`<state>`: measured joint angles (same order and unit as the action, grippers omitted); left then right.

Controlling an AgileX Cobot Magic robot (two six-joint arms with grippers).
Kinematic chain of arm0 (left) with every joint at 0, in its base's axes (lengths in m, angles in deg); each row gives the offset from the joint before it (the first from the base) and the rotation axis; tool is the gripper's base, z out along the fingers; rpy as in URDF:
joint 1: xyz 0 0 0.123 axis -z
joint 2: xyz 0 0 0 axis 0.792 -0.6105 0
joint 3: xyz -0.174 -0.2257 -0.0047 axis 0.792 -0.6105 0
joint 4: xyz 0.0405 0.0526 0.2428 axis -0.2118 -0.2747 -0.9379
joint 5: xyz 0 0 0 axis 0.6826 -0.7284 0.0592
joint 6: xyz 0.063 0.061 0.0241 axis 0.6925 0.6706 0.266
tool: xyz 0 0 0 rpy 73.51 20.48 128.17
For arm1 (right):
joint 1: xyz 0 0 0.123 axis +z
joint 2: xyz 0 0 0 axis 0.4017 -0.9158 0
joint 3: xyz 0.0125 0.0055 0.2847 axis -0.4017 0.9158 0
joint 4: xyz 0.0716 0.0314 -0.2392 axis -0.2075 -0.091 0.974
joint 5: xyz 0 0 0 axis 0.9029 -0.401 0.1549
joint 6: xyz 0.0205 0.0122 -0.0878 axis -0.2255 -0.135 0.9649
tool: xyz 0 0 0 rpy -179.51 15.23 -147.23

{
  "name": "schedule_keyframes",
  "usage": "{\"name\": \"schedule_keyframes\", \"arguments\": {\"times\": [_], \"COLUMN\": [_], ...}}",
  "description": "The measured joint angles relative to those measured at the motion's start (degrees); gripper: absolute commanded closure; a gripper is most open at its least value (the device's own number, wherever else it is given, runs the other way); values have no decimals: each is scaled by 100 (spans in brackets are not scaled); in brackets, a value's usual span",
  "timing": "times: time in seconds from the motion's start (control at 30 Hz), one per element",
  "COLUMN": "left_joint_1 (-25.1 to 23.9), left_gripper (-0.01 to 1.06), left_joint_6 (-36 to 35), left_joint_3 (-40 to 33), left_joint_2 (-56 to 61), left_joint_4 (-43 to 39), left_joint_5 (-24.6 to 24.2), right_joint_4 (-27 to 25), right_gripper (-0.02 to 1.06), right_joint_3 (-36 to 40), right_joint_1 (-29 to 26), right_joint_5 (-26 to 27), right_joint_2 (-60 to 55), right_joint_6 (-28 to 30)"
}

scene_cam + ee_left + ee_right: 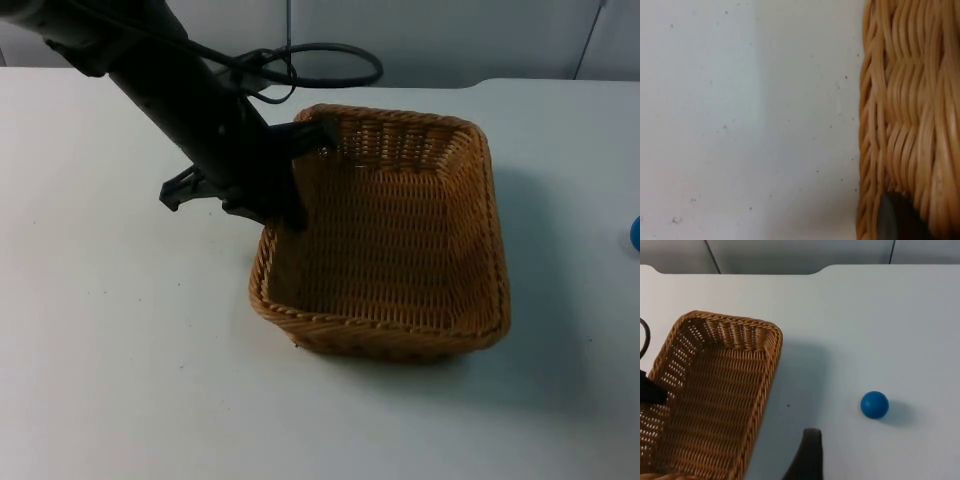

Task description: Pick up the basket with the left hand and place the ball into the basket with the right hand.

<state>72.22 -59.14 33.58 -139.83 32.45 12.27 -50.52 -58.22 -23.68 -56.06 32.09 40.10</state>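
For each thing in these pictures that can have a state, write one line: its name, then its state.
basket: empty, tilted, left rim gripped
ball: loose on the table, outside the basket
left gripper: shut on the basket's rim
right gripper: above the table, holding nothing

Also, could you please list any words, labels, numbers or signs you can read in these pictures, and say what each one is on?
There are none to read.
The wicker basket, the blue ball and the white table all carry no lettering.
The left gripper, at the basket's rim, shows no marking either.
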Motion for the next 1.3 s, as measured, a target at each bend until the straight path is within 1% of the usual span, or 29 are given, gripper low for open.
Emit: {"name": "schedule_keyframes", "arguments": {"times": [0.13, 0.23, 0.47, 0.57, 0.6, 0.7, 0.73, 0.77, 0.9, 0.93, 1.1, 1.13, 1.23, 1.3], "left_joint_1": [0, 0, 0, 0, 0, -70, -99, -99, -284, -284, -381, -381, -381, -381], "left_gripper": [105, 105, 105, 105, 105, 105, 105, 105, 105, 105, 105, 105, 105, 105], "left_joint_6": [-260, -476, -845, -1195, -1195, -1311, -1311, -1311, -1311, -1311, -1311, -1311, -1311, -1311], "left_joint_3": [0, 0, 0, 0, 0, 0, 0, 0, 0, 0, 0, 0, 0, 0], "left_joint_2": [0, 0, 426, 971, 971, 1277, 1309, 1309, 1336, 1336, 1336, 1336, 1336, 1336], "left_joint_4": [-12, 109, 41, -324, -324, -464, -464, -464, -656, -656, -696, -696, -721, -720], "left_joint_5": [11, 31, -108, -160, -160, -359, -425, -425, -638, -638, -662, -662, -672, -675], "right_joint_4": [103, 276, 375, 375, 375, 315, 277, 277, 180, 180, -168, -168, -118, -94], "right_gripper": [29, 29, 29, 29, 29, 29, 29, 29, 29, 29, 29, 29, 29, 29], "right_joint_3": [0, 0, 0, 0, 0, -130, -235, -235, -869, -869, -1319, -1319, -1435, -1440], "right_joint_1": [0, 0, 0, 0, 0, 0, 0, 0, 0, 0, 0, 0, -3, -26], "right_joint_5": [13, 22, 18, 307, 307, 467, 506, 506, 597, 597, 686, 686, 706, 706], "right_joint_2": [0, -73, -685, -1313, -1313, -1934, -2180, -2180, -3245, -3245, -4511, -4511, -5114, -5275], "right_joint_6": [0, 0, 116, 171, 171, 262, 305, 305, 491, 491, 827, 827, 877, 877]}}
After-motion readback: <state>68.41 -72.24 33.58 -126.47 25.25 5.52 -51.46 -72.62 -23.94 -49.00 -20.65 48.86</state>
